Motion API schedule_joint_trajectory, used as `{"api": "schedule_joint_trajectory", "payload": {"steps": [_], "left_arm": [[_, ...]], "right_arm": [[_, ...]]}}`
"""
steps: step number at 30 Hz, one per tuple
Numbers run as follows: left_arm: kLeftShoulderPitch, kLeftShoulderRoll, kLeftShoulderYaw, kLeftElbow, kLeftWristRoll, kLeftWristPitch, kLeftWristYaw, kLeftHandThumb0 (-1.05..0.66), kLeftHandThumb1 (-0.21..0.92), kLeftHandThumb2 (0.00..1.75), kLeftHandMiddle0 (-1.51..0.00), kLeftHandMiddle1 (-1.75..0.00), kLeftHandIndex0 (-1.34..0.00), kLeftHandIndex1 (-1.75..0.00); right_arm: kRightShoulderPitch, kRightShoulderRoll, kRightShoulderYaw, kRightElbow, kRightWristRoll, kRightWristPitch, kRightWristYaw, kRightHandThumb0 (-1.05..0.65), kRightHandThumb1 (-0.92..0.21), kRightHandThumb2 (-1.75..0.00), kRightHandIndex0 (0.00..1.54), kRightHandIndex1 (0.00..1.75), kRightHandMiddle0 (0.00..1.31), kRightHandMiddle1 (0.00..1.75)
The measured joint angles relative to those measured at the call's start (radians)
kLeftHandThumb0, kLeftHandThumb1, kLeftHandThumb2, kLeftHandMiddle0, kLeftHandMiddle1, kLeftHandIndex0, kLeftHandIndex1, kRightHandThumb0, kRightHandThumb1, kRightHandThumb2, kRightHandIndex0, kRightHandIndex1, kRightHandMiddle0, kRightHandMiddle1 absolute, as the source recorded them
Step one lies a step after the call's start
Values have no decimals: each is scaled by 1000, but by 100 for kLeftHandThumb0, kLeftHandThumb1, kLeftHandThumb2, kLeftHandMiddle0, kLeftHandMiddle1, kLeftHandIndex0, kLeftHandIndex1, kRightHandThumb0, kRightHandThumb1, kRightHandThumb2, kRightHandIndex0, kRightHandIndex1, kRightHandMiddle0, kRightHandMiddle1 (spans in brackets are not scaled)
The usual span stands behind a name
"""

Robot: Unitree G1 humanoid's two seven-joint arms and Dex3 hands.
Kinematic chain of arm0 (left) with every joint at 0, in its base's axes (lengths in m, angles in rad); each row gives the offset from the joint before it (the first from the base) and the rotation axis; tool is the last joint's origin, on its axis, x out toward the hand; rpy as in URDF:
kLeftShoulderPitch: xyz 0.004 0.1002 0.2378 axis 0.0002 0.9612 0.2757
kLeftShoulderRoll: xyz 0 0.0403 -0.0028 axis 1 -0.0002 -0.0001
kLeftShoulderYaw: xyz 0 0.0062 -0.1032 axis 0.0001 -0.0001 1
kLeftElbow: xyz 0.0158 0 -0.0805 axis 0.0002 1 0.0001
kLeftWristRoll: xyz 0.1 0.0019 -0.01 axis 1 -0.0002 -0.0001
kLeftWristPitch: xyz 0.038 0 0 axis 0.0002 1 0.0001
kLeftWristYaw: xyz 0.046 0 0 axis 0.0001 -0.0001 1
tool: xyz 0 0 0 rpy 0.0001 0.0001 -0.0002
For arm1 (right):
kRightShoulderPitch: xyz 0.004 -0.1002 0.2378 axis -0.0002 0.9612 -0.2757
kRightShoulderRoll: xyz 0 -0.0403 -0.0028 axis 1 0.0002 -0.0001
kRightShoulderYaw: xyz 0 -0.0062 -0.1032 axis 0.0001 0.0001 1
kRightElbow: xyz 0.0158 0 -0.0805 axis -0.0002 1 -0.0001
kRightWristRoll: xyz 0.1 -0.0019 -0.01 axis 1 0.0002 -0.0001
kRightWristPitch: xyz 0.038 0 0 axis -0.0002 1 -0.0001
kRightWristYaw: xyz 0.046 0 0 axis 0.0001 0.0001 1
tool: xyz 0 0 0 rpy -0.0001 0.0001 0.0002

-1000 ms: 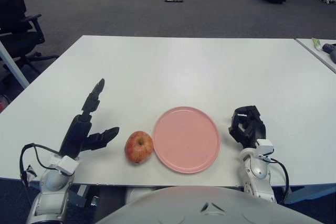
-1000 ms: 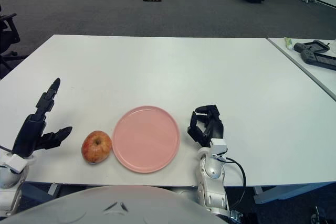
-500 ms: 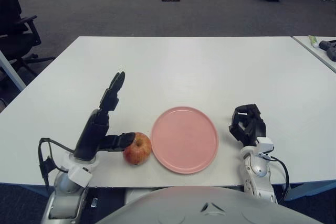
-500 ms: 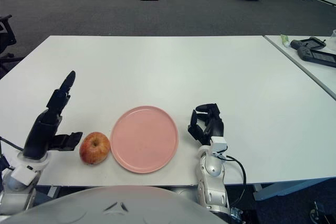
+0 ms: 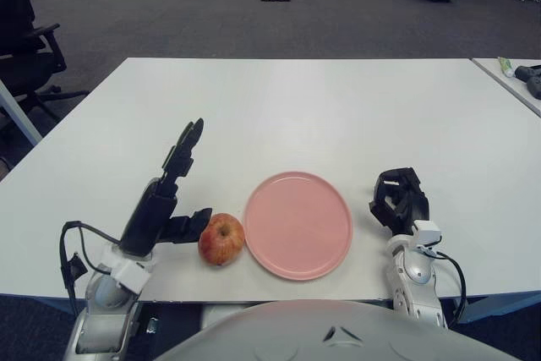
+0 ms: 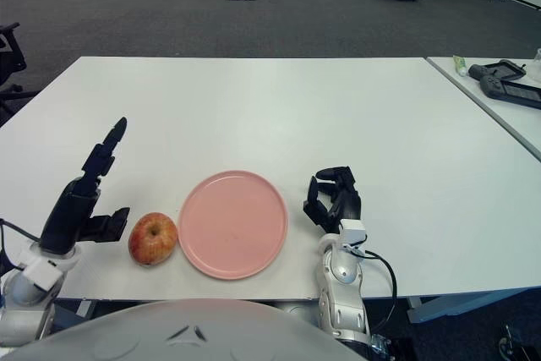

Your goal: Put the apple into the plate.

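so, the apple (image 5: 221,239) sits on the white bench (image 5: 338,116), just left of the pink plate (image 5: 297,224) and not in it.
the left hand (image 5: 166,200) is right beside the apple on its left, fingers spread, one long finger pointing up and away over the bench and a shorter one reaching toward the fruit; whether it actually touches the skin is hard to tell from here. it holds nothing. the apple is red with a yellowish patch, upright, close to the plate's left rim, nearly touching it. the plate lies flat near the front edge of the bench. the right hand (image 5: 399,201) rests on the bench just right of the plate, fingers curled in on themselves around nothing. an office chair (image 5: 25,31) stands off the far left corner.
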Motion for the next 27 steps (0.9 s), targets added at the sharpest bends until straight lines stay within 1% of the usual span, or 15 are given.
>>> {"api": "schedule_joint_trajectory", "payload": {"steps": [6, 9, 11, 18, 21, 27], "left_arm": [[6, 0, -8, -120, -23, 92, -49, -105, 92, 75, -1, -4, 0, -10], [6, 1, -7, -166, -23, 133, -70, -105, 92, 70, 0, -2, 0, -5], [7, 4, -6, -195, -17, 175, -93, -105, 92, 61, 0, -1, 0, -2], [13, 20, 11, -285, 31, 337, -186, -105, 92, 46, 0, 0, 0, 0], [15, 23, 19, -312, 52, 388, -222, -105, 92, 41, 0, 0, 0, 0], [16, 24, 18, -325, 106, 439, -262, -105, 90, 34, 0, 0, 0, 0]], "right_arm": [[0, 0, 1, -1, 0, 0, 0, -39, -63, -93, 60, 175, 38, 175], [0, 0, 0, -1, 0, 0, 0, -39, -63, -92, 61, 175, 37, 175], [0, 0, 0, -1, 1, 0, 1, -39, -63, -92, 61, 175, 37, 175], [0, 0, 0, -2, 1, -1, 2, -39, -64, -92, 61, 175, 37, 175], [0, 0, 0, -2, 0, -2, 2, -39, -64, -92, 61, 175, 37, 175], [0, 0, -1, -3, 1, -2, 2, -39, -64, -91, 60, 175, 37, 175]]}}
